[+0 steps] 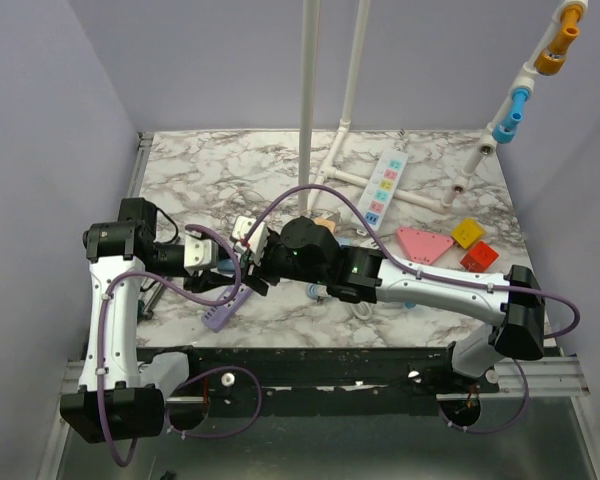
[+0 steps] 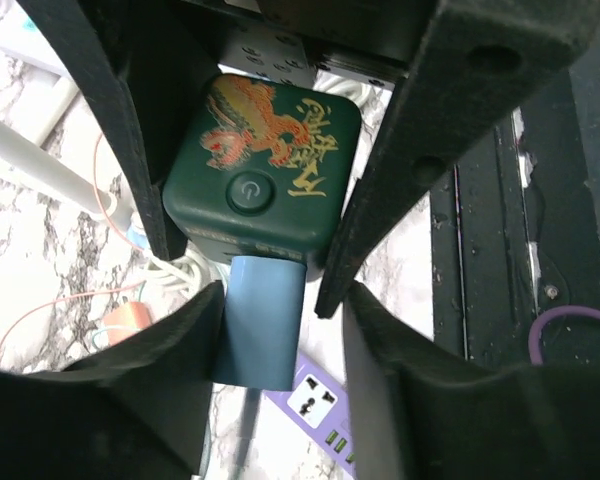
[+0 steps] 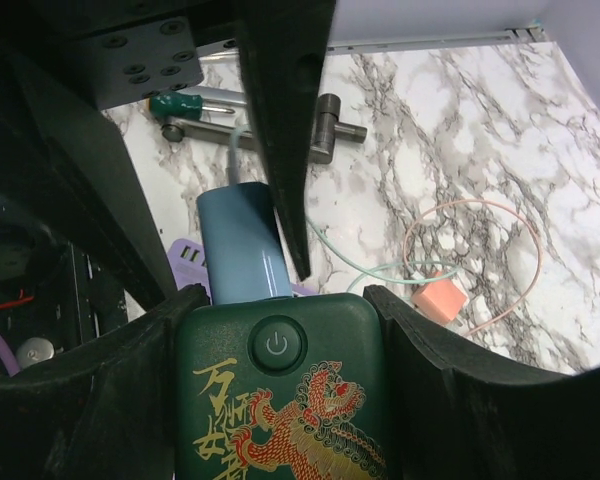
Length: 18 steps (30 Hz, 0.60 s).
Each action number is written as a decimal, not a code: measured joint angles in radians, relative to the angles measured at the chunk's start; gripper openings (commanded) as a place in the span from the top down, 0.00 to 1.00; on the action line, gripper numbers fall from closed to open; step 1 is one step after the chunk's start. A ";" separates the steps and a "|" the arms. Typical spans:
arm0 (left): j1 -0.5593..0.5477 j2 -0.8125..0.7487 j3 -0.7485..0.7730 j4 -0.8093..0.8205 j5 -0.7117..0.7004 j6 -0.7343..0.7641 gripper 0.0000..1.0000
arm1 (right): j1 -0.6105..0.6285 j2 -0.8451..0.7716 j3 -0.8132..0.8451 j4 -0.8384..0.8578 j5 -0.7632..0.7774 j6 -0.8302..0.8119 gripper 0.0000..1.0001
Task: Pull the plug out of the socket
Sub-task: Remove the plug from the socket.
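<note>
A dark green socket cube with a gold and red dragon print and a power button is clamped between my right gripper's pads. It also shows in the left wrist view. A blue plug is still seated in the cube's side; it shows in the right wrist view too. My left gripper straddles the plug: the left pad touches it, and a gap shows at the right pad. Both grippers meet above the table's left middle.
A purple power strip lies just below the plug on the marble table. A pink charger with thin cables lies nearby. A white power strip, white pipe frame, pink triangle, yellow and red blocks sit at the right.
</note>
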 measured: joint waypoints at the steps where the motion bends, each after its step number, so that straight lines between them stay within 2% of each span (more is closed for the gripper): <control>1: -0.002 -0.004 0.000 -0.002 -0.003 -0.001 0.69 | 0.000 0.000 0.000 0.000 0.000 -0.001 0.99; 6: -0.002 -0.006 0.000 -0.013 -0.032 -0.001 0.81 | 0.000 0.000 0.001 -0.012 -0.005 -0.018 0.99; 9: -0.003 -0.006 0.002 -0.013 -0.033 0.000 1.00 | 0.000 -0.003 -0.003 -0.011 -0.005 -0.014 0.99; 18: -0.027 -0.027 0.004 -0.011 -0.013 -0.047 1.00 | 0.007 -0.058 -0.047 -0.009 -0.008 0.011 0.99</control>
